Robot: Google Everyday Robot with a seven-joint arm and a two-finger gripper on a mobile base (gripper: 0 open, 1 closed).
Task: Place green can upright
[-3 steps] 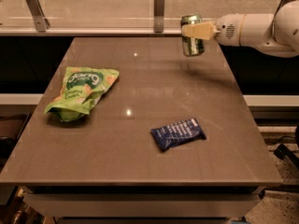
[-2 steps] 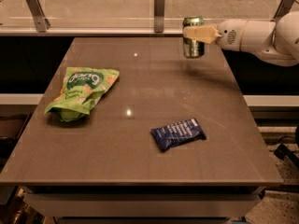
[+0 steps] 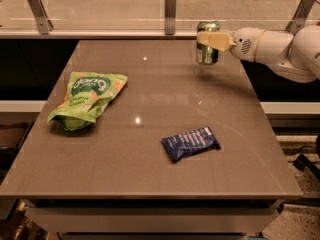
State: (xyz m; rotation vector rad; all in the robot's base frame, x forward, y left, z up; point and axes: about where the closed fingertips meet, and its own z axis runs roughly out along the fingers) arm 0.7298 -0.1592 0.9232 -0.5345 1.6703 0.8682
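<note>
The green can [image 3: 207, 54] is a small light green metal can with silver ends, standing upright in my grip over the far right part of the table [image 3: 150, 149]. A faint shadow lies just below its base, so it seems to hang slightly above the surface. My gripper [image 3: 210, 40] reaches in from the right on a white arm [image 3: 280, 51] and is shut on the can's upper half. One cream finger [image 3: 216, 40] crosses the front of the can.
A crinkled green snack bag [image 3: 86, 99] lies on the table's left side. A dark blue snack packet [image 3: 190, 143] lies right of centre near the front. A glass barrier with metal posts [image 3: 170, 10] runs along the far edge.
The can was tilted in my gripper and now stands upright. It has come down slightly toward the table. The bag and packet have not moved.
</note>
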